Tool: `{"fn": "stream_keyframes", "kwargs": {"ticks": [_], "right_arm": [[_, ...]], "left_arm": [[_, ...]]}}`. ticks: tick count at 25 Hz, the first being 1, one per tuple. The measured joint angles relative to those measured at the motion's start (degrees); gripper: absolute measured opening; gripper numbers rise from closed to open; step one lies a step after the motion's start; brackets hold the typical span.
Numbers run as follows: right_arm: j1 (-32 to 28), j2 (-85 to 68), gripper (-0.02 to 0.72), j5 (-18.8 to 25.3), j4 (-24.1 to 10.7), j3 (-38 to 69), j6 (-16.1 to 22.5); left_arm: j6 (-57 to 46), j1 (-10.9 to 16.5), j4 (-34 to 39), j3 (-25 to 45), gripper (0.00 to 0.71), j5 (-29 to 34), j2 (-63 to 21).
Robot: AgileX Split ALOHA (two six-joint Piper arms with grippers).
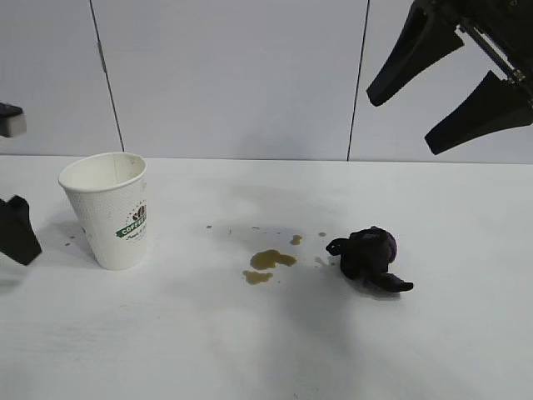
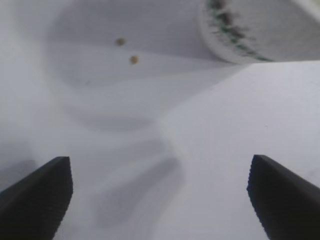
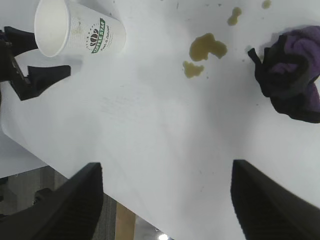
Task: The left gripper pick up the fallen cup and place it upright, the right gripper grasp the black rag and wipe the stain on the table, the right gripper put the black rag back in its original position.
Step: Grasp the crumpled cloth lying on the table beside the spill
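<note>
Only one thing here carries any writing: the cup (image 1: 110,210), standing upright on the surface (image 1: 266,350). Its side shows a green and dark round logo with a green band of white capitals reading "COFFEE STAR", clearest in the right wrist view, plus a line of small script under the band that is too fine to read. In the left wrist view the print along the cup (image 2: 260,30) is only a smear of green and dark marks, not legible.

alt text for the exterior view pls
A paper cup stands upright at left on a white table, with a brown stain at center and a black rag to its right. The right hand hangs open above the rag; the left hand sits at the left edge.
</note>
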Motion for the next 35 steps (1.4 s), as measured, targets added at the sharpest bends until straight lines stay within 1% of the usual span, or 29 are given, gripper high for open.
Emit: {"fn": "stream_keyframes", "kwargs": {"ticks": [2, 4, 7, 9, 13, 17, 20, 23, 27, 31, 33, 35], "right_arm": [[0.00, 0.00, 0.495, 0.00, 0.00, 0.00, -0.08], [0.00, 0.00, 0.495, 0.00, -0.13, 0.00, -0.08], [0.00, 0.00, 0.495, 0.00, -0.83, 0.00, -0.08], [0.00, 0.00, 0.495, 0.00, -1.00, 0.00, -0.13], [0.00, 0.00, 0.495, 0.00, -1.20, 0.00, -0.13], [0.00, 0.00, 0.495, 0.00, -1.24, 0.00, -0.13], [0.00, 0.00, 0.495, 0.00, -1.24, 0.00, -0.13], [0.00, 0.00, 0.495, 0.00, -1.24, 0.00, -0.13], [0.00, 0.00, 0.495, 0.00, -1.24, 0.00, -0.13], [0.00, 0.00, 0.495, 0.00, -1.24, 0.00, -0.38], [0.00, 0.00, 0.495, 0.00, -1.24, 0.00, -0.44], [0.00, 0.00, 0.495, 0.00, -1.31, 0.00, -0.51]], "left_arm": [[-13.28, 2.47, 4.14, -1.70, 0.655, 0.18, -4.43], [-21.50, 5.32, 6.80, -3.33, 0.641, 0.45, -9.44], [-26.00, 9.28, 7.89, -5.26, 0.633, 0.93, -18.78], [-26.56, 10.55, 7.99, -5.65, 0.632, 1.27, -26.60], [-26.73, 10.99, 7.42, -6.01, 0.633, 2.24, -43.47], [-26.66, 10.99, 4.96, -6.14, 0.633, 4.42, -60.33], [-26.26, 10.99, 3.63, -6.18, 0.633, 7.59, -71.51], [-26.22, 10.99, 3.26, -6.20, 0.633, 12.37, -79.95], [-26.22, 10.99, 2.18, -6.20, 0.633, 21.22, -86.72], [-26.22, 10.99, 1.20, -5.89, 0.633, 30.48, -88.56], [-26.57, 10.99, -0.11, -4.04, 0.633, 33.00, -89.04], [-27.77, 10.99, -0.38, -0.38, 0.633, 35.21, -90.01]]}}
